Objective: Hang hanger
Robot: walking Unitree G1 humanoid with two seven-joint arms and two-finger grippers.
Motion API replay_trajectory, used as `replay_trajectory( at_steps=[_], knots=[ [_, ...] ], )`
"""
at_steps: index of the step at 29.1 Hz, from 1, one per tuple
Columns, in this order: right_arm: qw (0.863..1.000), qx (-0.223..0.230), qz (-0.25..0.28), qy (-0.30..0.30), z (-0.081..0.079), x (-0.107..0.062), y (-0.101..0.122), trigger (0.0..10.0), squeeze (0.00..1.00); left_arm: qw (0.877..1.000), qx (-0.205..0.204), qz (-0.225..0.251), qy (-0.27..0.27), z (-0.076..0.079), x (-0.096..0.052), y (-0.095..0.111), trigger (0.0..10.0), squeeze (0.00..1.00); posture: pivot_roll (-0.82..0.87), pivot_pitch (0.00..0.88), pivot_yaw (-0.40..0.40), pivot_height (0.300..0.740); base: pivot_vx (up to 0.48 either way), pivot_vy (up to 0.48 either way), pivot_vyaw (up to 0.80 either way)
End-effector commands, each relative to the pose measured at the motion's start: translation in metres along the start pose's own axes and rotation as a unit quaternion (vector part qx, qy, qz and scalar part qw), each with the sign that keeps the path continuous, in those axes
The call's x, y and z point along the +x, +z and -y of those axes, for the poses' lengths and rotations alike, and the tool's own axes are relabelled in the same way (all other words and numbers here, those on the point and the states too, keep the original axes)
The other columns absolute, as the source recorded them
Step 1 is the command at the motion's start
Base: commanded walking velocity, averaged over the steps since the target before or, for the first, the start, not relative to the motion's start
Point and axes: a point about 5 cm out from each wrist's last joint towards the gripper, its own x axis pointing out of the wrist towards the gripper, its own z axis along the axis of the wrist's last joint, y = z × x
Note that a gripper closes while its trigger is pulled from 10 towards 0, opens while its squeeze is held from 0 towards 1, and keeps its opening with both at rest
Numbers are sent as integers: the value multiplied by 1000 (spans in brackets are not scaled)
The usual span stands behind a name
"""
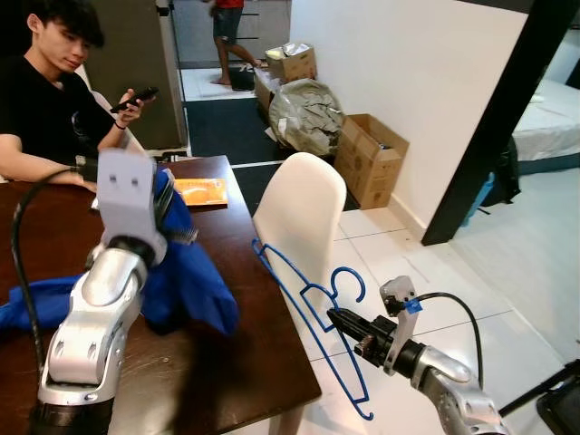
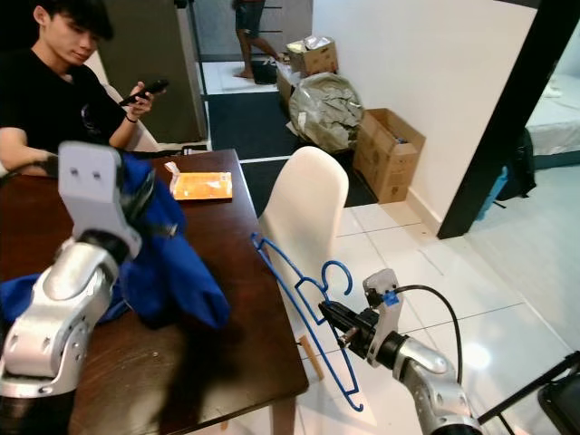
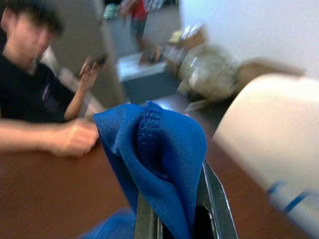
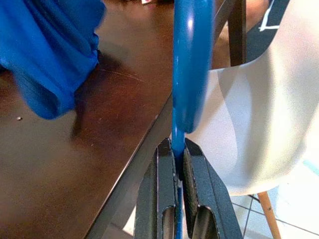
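Note:
A blue plastic hanger (image 1: 313, 313) hangs in the air off the table's right edge, in front of the white chair. My right gripper (image 1: 343, 323) is shut on it just below the hook; in the right wrist view the fingers (image 4: 160, 189) pinch the hanger's blue bar (image 4: 187, 74). A blue garment (image 1: 186, 272) lies partly on the dark wooden table (image 1: 227, 362) and is lifted at one end. My left gripper (image 1: 172, 213) is raised above the table, shut on a fold of that blue cloth (image 3: 159, 159).
A white chair (image 1: 299, 217) stands at the table's right side. A person (image 1: 50, 100) sits at the far left holding a phone. An orange packet (image 1: 201, 190) lies on the table. Cardboard boxes (image 1: 372, 159) and a bag line the wall; another person stands in the far doorway.

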Motion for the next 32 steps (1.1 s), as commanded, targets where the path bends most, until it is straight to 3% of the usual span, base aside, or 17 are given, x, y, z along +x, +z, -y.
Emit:
replay_trajectory(
  at_steps=[1,3,7,11,14,19,25,26,31,32],
  knots=[
    [1000,4,2,10,-3,3,1,10000,0,999,12,-17,25,-12,-2,-5,10000,0,53,0,-56,740,0,0,800],
    [1000,1,-4,15,-4,3,1,10000,0,999,9,-35,39,-20,-5,-9,10000,0,54,0,-57,740,0,0,800],
    [1000,1,-3,12,-3,2,1,10000,0,997,1,-70,15,-19,-11,-20,10000,0,56,0,-62,740,0,0,800],
    [1000,9,1,2,-1,2,2,10000,0,992,-12,-117,-49,-6,-20,-34,10000,0,55,0,-62,740,0,0,306],
    [1000,14,1,-5,0,1,2,10000,0,971,-26,-191,-143,18,-38,-61,10000,0,52,0,-63,740,0,0,0],
    [1000,15,0,-5,1,1,3,10000,0,963,-24,-201,-177,27,-42,-69,10000,0,52,0,-63,740,0,0,0],
    [1000,17,-1,-6,0,2,3,10000,0,963,-26,-167,-211,38,-35,-69,10000,0,49,0,-63,740,0,0,0],
    [1000,18,-1,-7,0,2,3,10000,0,964,-79,-143,-209,41,-27,-68,10000,1000,42,0,-57,740,0,0,0],
    [1000,19,0,-9,0,2,3,10000,0,961,-100,-163,-201,40,-29,-79,10000,1000,42,0,-55,740,0,0,0],
    [1000,20,1,-9,0,2,3,10000,0,959,-85,-193,-192,36,-33,-91,10000,1000,42,0,-53,740,0,0,0]
  ],
)
